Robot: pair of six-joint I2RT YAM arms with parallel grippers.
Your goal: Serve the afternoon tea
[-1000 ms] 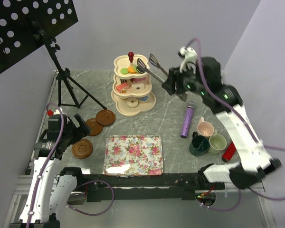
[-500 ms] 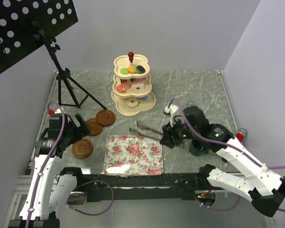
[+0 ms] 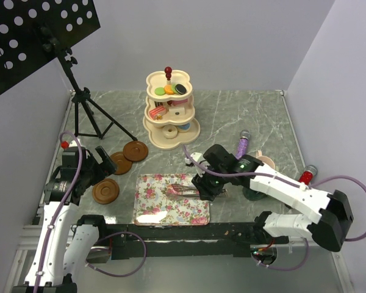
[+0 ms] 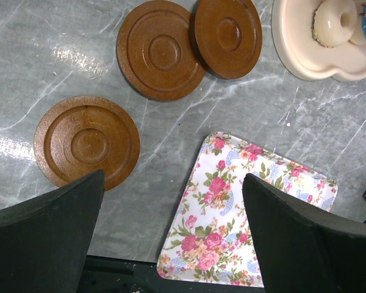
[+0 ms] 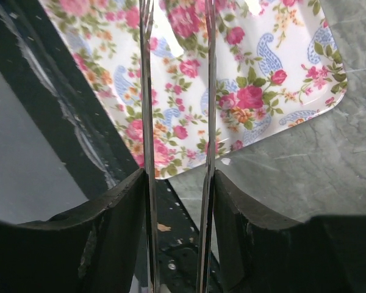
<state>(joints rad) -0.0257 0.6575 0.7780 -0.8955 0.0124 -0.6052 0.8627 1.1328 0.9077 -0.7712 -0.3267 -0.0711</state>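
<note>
The cream three-tier stand (image 3: 169, 113) holds macarons, cake slices and doughnuts at the back; its bottom tier shows in the left wrist view (image 4: 299, 58). Three brown saucers (image 3: 105, 191) (image 3: 120, 163) (image 3: 136, 151) lie at the left, and also show in the left wrist view (image 4: 87, 143). My left gripper (image 3: 100, 160) (image 4: 174, 180) is open and empty above them. My right gripper (image 3: 202, 184) (image 5: 177, 177) is shut on metal tongs (image 3: 180, 190) (image 5: 146, 91), whose tips hang over the floral tray (image 3: 171, 210). The pink mug (image 3: 266, 160) and the dark teal mug (image 3: 254, 194) peek out behind the right arm. The pale green mug is hidden.
A purple glittery microphone (image 3: 242, 144) lies right of the stand. A black music stand (image 3: 79, 116) has its tripod at the back left. A red object (image 3: 305, 177) sits near the right edge. The floral tray (image 4: 250, 201) (image 5: 256, 61) lies at the table's front edge.
My right arm has swung with the tongs from beside the tiered stand down to the floral tray. The left arm has not moved.
</note>
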